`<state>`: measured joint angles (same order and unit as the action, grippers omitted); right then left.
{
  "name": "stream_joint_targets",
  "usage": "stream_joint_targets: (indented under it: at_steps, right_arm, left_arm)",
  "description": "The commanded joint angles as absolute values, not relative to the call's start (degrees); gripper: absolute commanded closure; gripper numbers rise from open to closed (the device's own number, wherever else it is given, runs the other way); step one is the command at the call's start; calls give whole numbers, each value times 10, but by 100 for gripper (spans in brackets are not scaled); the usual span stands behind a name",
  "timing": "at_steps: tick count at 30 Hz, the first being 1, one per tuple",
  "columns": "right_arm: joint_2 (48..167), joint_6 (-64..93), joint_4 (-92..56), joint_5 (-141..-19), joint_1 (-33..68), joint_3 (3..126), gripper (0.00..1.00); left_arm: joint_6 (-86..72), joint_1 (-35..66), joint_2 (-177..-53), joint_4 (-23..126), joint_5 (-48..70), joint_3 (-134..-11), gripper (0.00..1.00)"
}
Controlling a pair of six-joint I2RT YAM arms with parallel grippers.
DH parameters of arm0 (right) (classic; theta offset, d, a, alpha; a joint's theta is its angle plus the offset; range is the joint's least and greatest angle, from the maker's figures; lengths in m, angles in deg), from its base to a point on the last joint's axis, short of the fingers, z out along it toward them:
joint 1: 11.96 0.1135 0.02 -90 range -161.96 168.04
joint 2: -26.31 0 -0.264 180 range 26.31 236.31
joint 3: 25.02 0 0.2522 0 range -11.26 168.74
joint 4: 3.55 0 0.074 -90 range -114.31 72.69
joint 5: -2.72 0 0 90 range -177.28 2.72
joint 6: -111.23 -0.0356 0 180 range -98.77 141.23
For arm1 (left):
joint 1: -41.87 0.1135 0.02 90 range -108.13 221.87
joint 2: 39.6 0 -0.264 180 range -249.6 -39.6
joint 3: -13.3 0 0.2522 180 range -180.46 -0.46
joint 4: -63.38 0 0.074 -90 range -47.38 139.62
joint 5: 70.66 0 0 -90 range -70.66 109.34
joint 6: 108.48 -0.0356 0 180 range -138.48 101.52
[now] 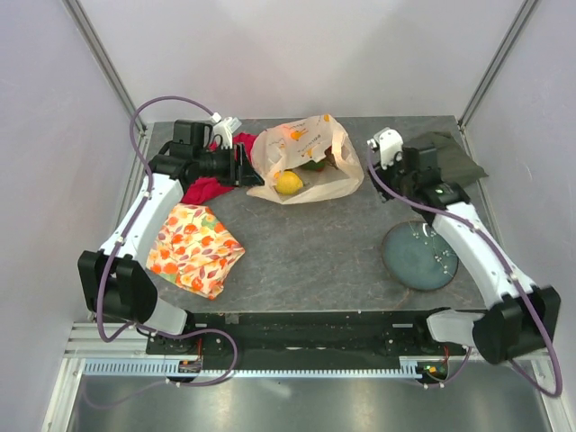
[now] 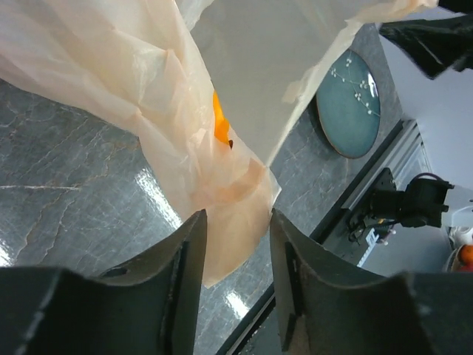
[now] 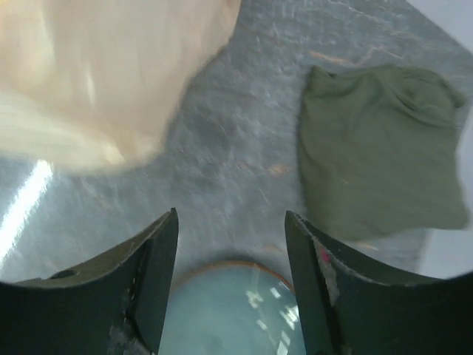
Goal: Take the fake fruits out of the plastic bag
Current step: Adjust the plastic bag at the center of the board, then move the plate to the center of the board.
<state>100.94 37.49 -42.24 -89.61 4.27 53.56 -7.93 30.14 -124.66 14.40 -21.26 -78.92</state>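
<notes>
On far tabletop (image 1: 306,247), bag (image 1: 310,144) lies mouth facing arms, yellow fruit (image 1: 288,183) at opening. Left pincer (image 2: 238,219) half open, bag fold between jaws, unclamped. Right pincer (image 3: 230,222) wide open, empty. Risk: thin fold slips out, or fruit rolls away.

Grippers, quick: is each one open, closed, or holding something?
Left gripper: open, a fold of the thin translucent peach plastic bag between its fingers, not clamped.
Right gripper: open, empty.
</notes>
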Motion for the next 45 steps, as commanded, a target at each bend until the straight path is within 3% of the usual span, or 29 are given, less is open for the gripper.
stream_joint_targets:
  at_steps: [1,6,8,9,10,15,21,33,36,39,40,45]
  right_arm:
    - [885,571,-614,-823,0,522,28]
    - [846,653,-694,-829,-12,456,28]
    - [866,650,-683,-852,-13,432,35]
    - [897,647,-675,-860,-12,407,40]
    - [914,642,-650,-868,-14,395,53]
    - [1040,662,-563,-905,-14,342,77]
    - [1165,684,-540,-885,-7,377,85]
    - [1250,681,-620,-739,140,477,85]
    - [1270,677,-638,-709,186,519,85]
    - [1284,680,-649,-692,239,547,84]
    - [1290,682,-650,-687,254,560,84]
    - [1319,648,-646,-633,319,612,82]
  left_arm:
    - [-97,296,-1243,139,-214,-806,50]
    - [-97,296,-1251,151,-207,-833,54]
    - [-97,296,-1256,154,-208,-854,61]
    - [-96,296,-1260,153,-210,-861,64]
    - [-96,296,-1263,153,-214,-875,66]
    - [-93,295,-1271,154,-226,-889,75]
    - [-105,296,-1251,154,-227,-880,77]
    - [-138,297,-1213,140,-198,-868,77]
    - [-140,297,-1206,135,-170,-867,73]
    - [-142,303,-1201,124,-147,-869,61]
    - [-145,304,-1198,119,-142,-870,53]
    - [-183,310,-1170,96,-117,-849,39]
